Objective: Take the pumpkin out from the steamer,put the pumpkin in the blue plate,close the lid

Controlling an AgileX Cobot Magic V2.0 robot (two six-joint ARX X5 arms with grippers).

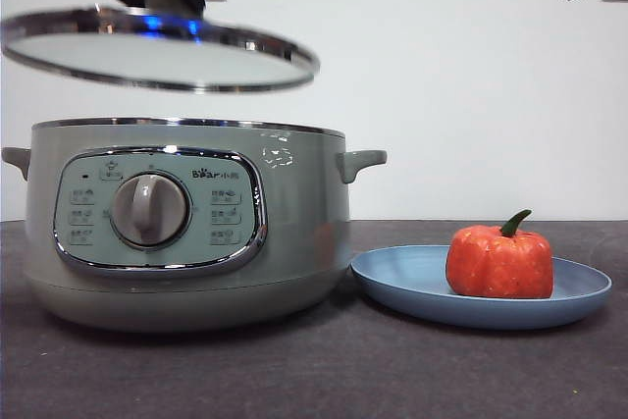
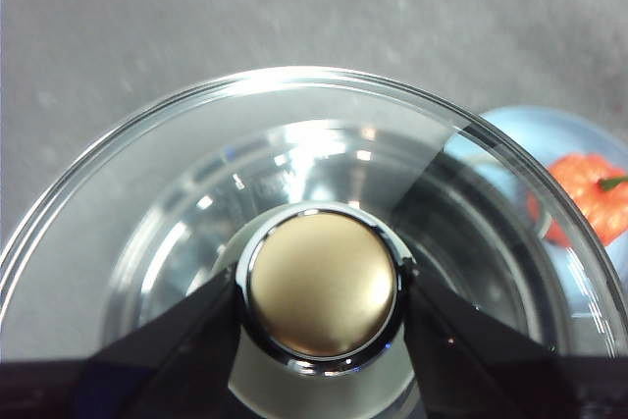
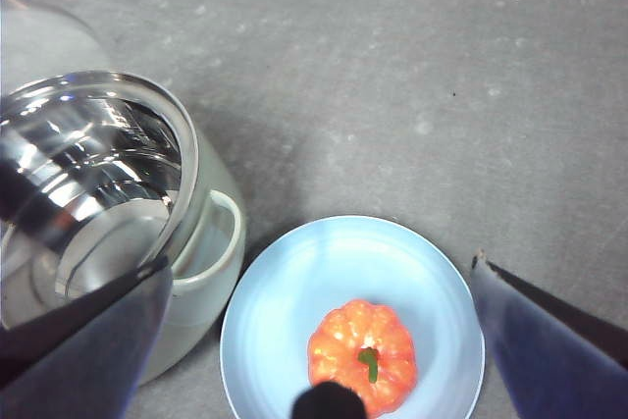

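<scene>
Front view shows you the left gripper (image 2: 319, 287) clamping the lid (image 1: 157, 51) above the steamer (image 1: 186, 223); the right gripper (image 3: 319, 340), jaws wide, hangs over the pumpkin (image 1: 499, 262) on the blue plate (image 1: 412, 282).

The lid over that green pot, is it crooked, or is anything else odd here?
Yes. The lid hangs tilted above the open steamer, held by its knob in the left pincer. Nothing looks spilled or broken.
</scene>
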